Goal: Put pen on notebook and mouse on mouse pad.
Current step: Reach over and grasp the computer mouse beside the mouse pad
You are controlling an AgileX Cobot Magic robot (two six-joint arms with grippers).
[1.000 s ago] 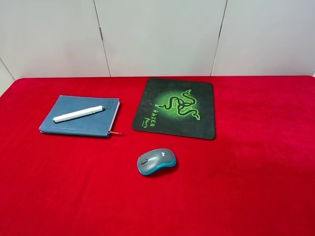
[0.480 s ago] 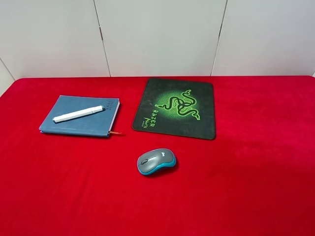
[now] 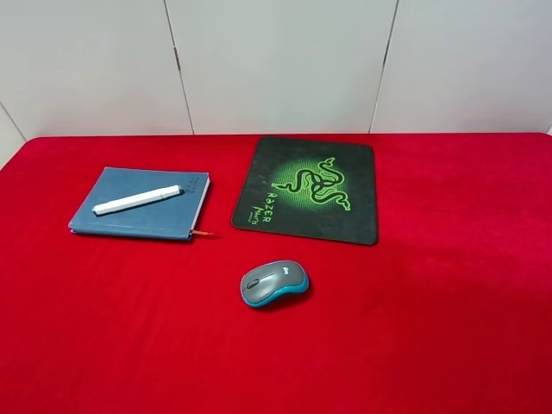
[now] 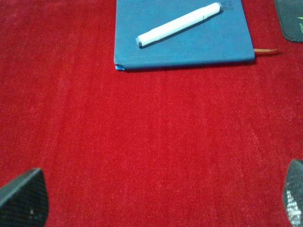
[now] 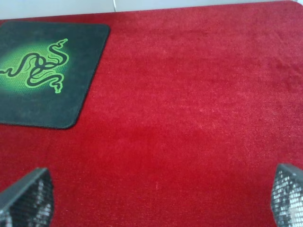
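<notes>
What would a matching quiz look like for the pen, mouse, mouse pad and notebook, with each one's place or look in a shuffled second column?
Things:
1. pen
2. mouse
3. mouse pad
4. notebook

Descriptions:
A. on the bare red cloth, touching nothing else
B. lying across a blue cover
C. blue, with an orange ribbon sticking out
D. black with a green snake logo

Pairs: 1-B, 2-A, 3-D, 4-C.
</notes>
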